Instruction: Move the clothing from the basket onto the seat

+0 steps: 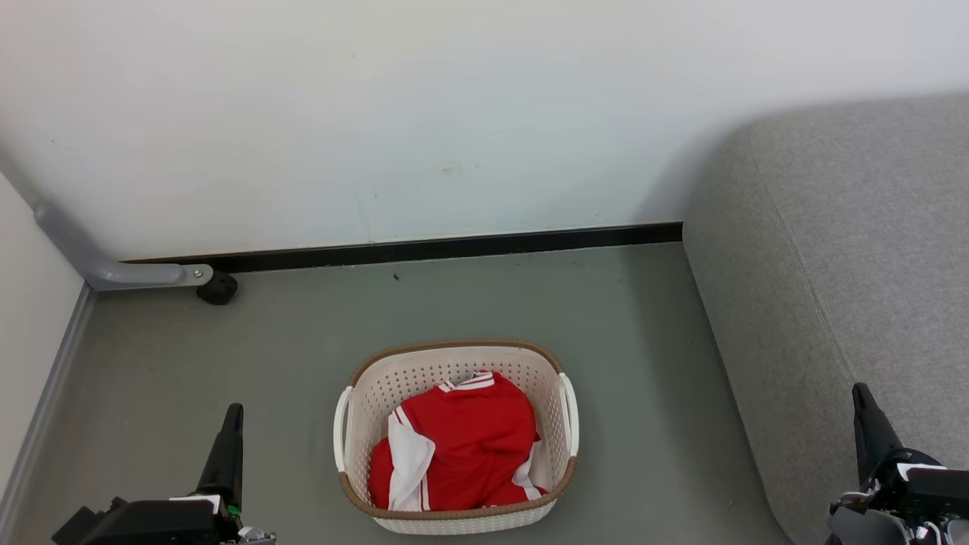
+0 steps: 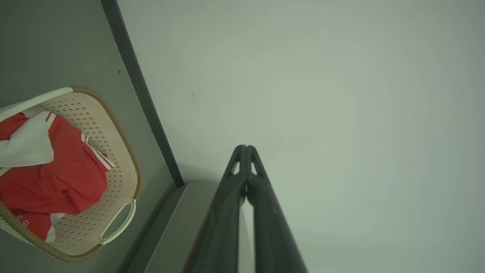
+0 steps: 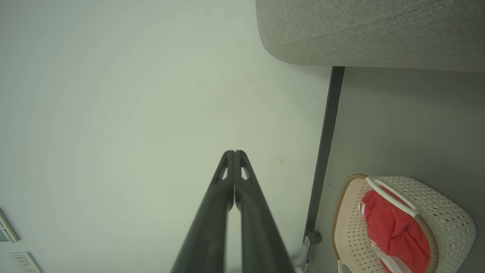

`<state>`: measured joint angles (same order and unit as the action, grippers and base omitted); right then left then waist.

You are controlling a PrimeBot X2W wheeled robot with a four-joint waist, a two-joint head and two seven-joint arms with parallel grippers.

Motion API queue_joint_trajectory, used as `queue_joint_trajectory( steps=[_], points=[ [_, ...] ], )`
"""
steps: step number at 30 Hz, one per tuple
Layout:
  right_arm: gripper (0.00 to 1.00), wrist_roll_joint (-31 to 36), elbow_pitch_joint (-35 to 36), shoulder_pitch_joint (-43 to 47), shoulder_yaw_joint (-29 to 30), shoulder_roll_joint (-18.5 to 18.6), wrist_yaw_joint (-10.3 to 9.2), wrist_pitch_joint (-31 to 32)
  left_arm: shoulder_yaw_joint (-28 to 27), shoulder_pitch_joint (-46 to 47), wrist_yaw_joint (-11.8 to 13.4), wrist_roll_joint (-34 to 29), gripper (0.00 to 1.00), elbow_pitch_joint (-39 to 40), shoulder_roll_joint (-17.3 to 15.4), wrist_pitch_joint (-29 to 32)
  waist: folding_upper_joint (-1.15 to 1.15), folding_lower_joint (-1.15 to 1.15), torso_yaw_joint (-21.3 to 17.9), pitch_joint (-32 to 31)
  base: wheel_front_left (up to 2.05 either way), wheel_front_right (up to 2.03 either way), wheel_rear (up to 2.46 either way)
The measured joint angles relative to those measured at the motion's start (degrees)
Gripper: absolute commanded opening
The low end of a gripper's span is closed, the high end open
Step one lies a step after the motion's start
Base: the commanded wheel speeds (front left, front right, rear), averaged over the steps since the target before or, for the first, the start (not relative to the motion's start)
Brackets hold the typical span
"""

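Red sports clothing [image 1: 458, 443] with white side panels and striped trim lies bunched in the cream perforated basket [image 1: 454, 350]. None of it is on the seat [image 1: 870, 265] yet, so we judge the task unstarted.

Left claw [image 1: 233, 410]: clenched, fingers pressed tip to tip, grasping nothing. Right claw [image 1: 861, 392]: the same, clenched and holding nothing. Both point up and away towards the pale wall [image 1: 378, 113].

The basket stands on the grey floor [image 1: 265, 356] between the two claws. It is off to the right of the left claw and well to the left of the right claw, touching neither. The grey woven seat lies just beside and beyond the right claw, whose fingers overlap its near edge in the head view.

We read the low, wide claw positions as a parked pose that leaves the basket mouth unobstructed from above. The basket sits near the seat, probably so the carry is short. The clothing is heaped high in the middle, with loose folds on top that give the fingers something to pinch. The next move needs a claw to release its fingers and drop into the basket. The main risk is that the soft fabric drags on the brown rim or only one garment lifts.
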<state>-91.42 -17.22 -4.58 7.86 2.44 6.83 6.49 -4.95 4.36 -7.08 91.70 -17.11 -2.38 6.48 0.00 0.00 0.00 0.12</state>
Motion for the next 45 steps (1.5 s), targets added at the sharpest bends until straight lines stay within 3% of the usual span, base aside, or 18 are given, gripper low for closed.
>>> queue_joint_trajectory(
  steps=[45],
  points=[
    [0.00, 0.00, 0.00, 0.00, 0.00, 0.00, 0.00, 0.00, 0.00, 0.00, 0.00, 0.01, 0.00, 0.01, 0.00, -0.01, 0.00, 0.00, 0.00, 0.00, 0.00, 0.00, 0.00]
  ],
)
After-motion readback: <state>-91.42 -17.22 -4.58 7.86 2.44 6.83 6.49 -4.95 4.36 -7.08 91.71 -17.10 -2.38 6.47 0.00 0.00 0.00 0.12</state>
